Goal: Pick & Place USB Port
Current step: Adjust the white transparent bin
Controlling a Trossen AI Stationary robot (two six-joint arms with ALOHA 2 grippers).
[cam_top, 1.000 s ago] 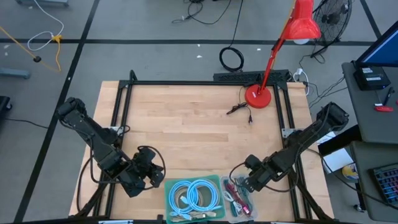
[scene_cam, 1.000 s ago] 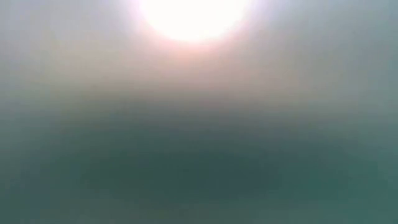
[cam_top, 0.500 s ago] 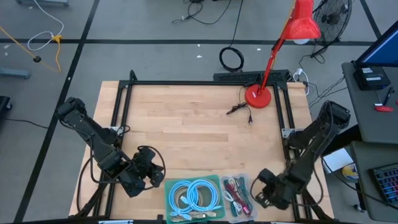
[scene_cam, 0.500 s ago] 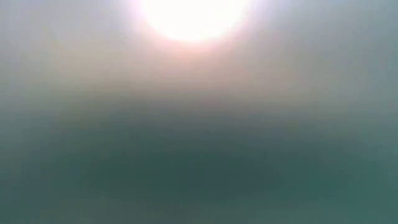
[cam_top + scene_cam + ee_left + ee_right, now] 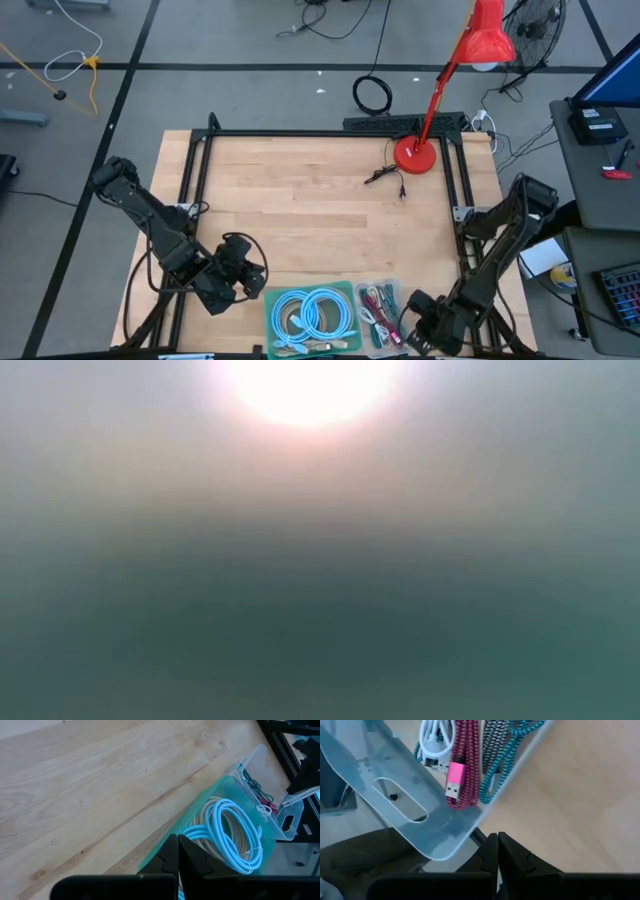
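Observation:
A clear plastic bin (image 5: 381, 312) sits at the table's near edge. It holds bundled USB cables: a pink-and-red braided one with a pink plug (image 5: 455, 784), a teal braided one (image 5: 496, 757) and a white one (image 5: 432, 737). My right gripper (image 5: 410, 326) is shut and empty. It hangs low just off the bin's right near corner, its fingertips (image 5: 497, 849) close to the bin's clear handle wall (image 5: 405, 820). My left gripper (image 5: 246, 280) is shut and waits over the table, left of a teal bin (image 5: 312, 318). The low view shows only glare.
The teal bin (image 5: 220, 827) holds coiled light-blue cables and stands against the clear bin's left side. A red desk lamp's base (image 5: 413, 155) and a small black cable (image 5: 384, 176) lie near the far right corner. Black frame rails (image 5: 466, 215) border the bare wooden table.
My right gripper has swung from above the clear bin toward the table's near edge and a little to the right, ending up beside the bin's near right corner. The cables and bins have stayed put.

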